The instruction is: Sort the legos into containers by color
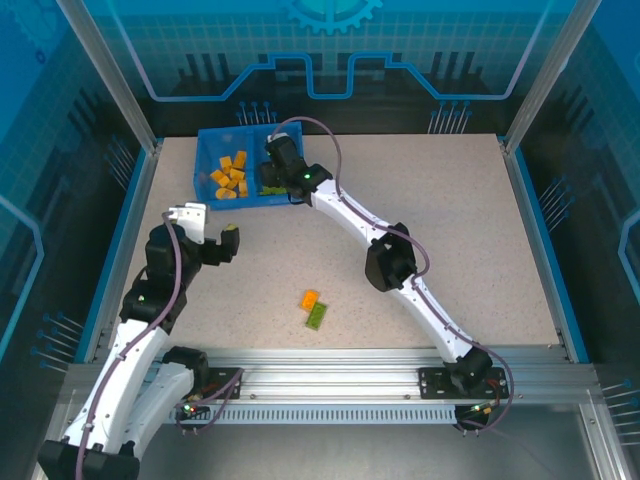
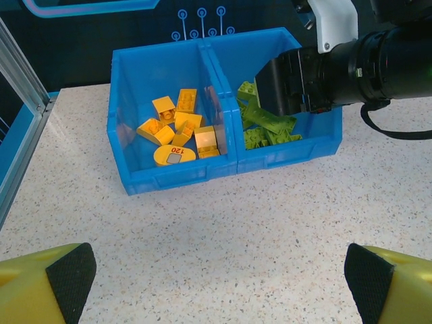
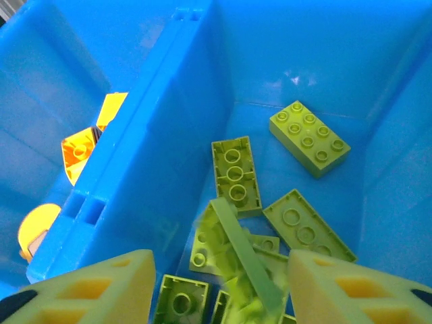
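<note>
Right tool [image 3: 220, 273] hangs spread over the bin's [image 1: 208, 150] right compartment at 11 o'clock, with a blurred green brick [image 3: 246, 260] apparently loose between its fingers. Left tool [image 2: 219, 277] gapes, empty. The brick could bounce off the green pile [image 2: 266, 128] and over the divider. An orange lego [image 1: 310, 299] and a green lego [image 1: 316, 318] wait at 6 o'clock on the desk [image 1: 450, 220].

I see bright, even overhead light on the tabletop [image 1: 450, 230], with faint, soft shadows. Right wrist view: one green brick [image 3: 246, 266] is smeared by blur, and small white glare spots sit on the bin [image 3: 293, 81].
</note>
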